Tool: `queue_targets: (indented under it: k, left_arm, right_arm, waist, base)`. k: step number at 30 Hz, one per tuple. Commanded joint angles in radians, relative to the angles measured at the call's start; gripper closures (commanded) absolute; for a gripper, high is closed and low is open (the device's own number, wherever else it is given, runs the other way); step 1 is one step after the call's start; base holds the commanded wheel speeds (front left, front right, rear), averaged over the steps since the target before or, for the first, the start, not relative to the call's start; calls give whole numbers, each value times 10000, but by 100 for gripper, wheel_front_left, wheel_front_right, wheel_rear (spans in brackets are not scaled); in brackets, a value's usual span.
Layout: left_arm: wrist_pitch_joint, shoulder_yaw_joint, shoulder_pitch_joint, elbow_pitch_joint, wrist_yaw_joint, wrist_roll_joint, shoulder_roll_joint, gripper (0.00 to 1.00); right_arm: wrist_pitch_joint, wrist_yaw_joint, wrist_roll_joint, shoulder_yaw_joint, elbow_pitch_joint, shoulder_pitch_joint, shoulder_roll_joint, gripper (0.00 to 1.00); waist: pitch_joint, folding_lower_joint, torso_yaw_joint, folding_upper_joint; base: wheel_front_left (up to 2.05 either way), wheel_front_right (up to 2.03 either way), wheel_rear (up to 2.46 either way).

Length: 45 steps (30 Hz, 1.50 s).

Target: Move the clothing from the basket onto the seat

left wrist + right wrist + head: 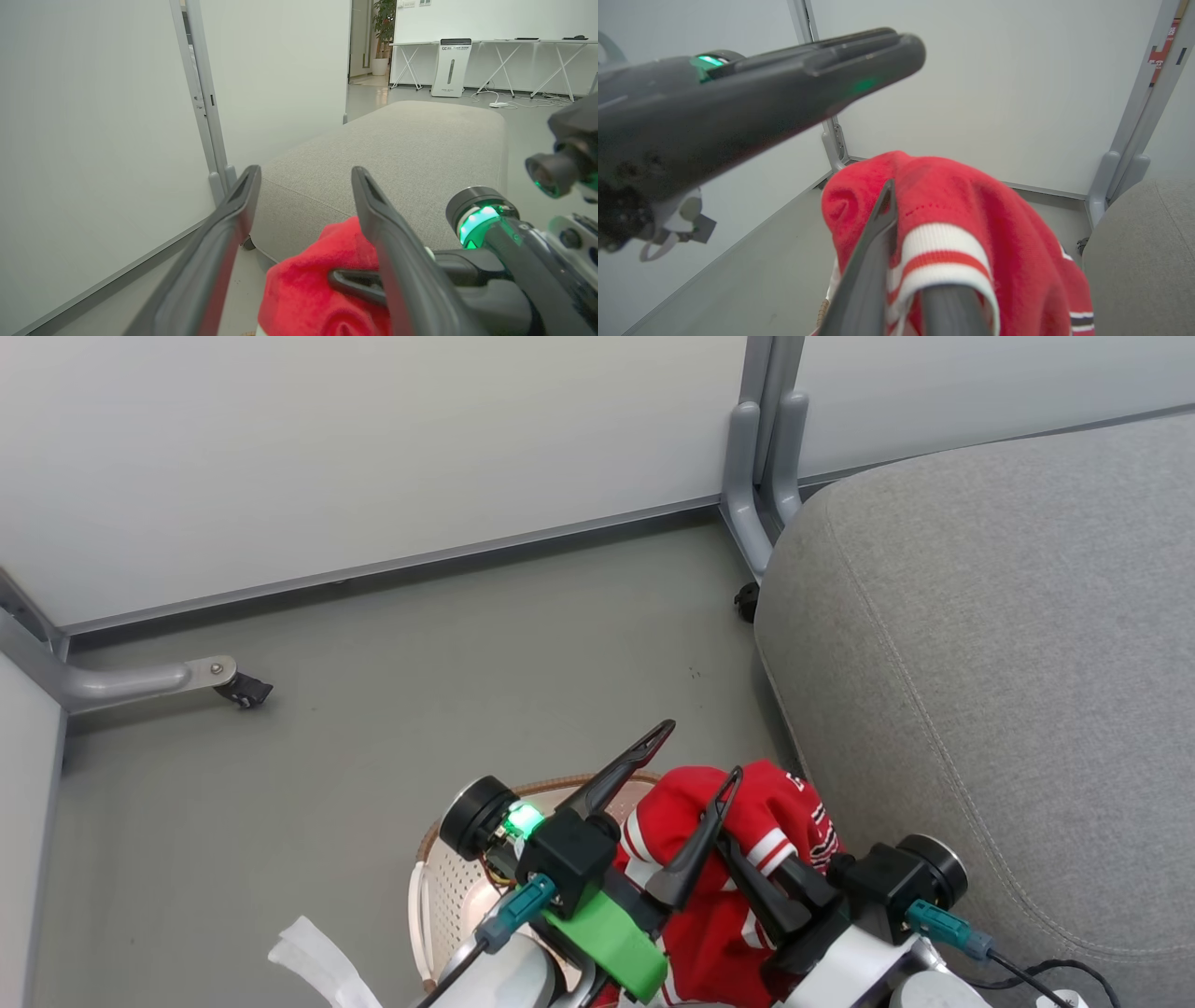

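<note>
The red clothing [761, 821] with white striped trim hangs bunched above the cream basket [446, 887], close to the left edge of the grey seat [980, 663]. My right gripper [738, 854] is shut on the clothing; in the right wrist view the clothing [962, 210] drapes over one finger, beside the other dark finger [873, 261]. My left gripper [698, 753] is open, its fingers spread on either side of the top of the cloth and holding nothing. In the left wrist view the left gripper [306, 184] points at the seat [397, 149] over the clothing [303, 294].
White partition panels stand behind, with a grey leg and castor [238, 689] at the left and a grey post foot [752, 551] against the seat's corner. Grey floor [467, 663] lies between them. A black cable [1055, 975] trails at the lower right.
</note>
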Motion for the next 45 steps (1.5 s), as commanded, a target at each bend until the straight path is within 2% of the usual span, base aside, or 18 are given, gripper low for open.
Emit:
queue_targets:
  k: [1, 12, 16, 24, 34, 42, 45]
  left_arm:
    - [-2, -9, -162, -9, 50, -104, 82, 0]
    - [-75, 211, -256, -85, 335, -16, 335, 0]
    - [-103, 488, -277, -130, 550, 56, 582, 0]
    - [-177, 1140, 1, -627, 1136, 426, 1430, 0]
    - [97, 1471, 533, -1301, 1153, 338, 2500, 0]
    - [675, 1417, 532, -1798, 1051, 456, 3075, 0]
    - [897, 1319, 336, -1961, 943, 497, 3172, 0]
  right_arm:
    - [-17, -3, -27, -12, -34, 106, -51, 100]
    - [-18, -3, -147, -437, -241, -58, -11, 100]
    - [-20, -3, -273, -658, -512, -211, -7, 100]
    - [-20, -3, -579, -1410, -1432, -415, 102, 100]
    - [-20, -3, -895, -2309, -2404, -351, 553, 100]
    - [-20, -3, -891, -2634, -2597, -127, 998, 100]
    - [-20, -3, -912, -2816, -2663, -46, 1141, 100]
  waist:
    - [7, 0, -5, 0]
    - [436, 0, -325, 0]
    - [781, 0, -729, 0]
    - [1692, 0, -1924, 0]
    - [2734, 0, -3488, 0]
    - [3332, 0, -4656, 0]
    - [3549, 0, -4838, 0]
  base:
    - [0, 0, 0]
    - [0, 0, 0]
    - [0, 0, 0]
    - [0, 0, 0]
    - [0, 0, 0]
    - [0, 0, 0]
    - [0, 0, 0]
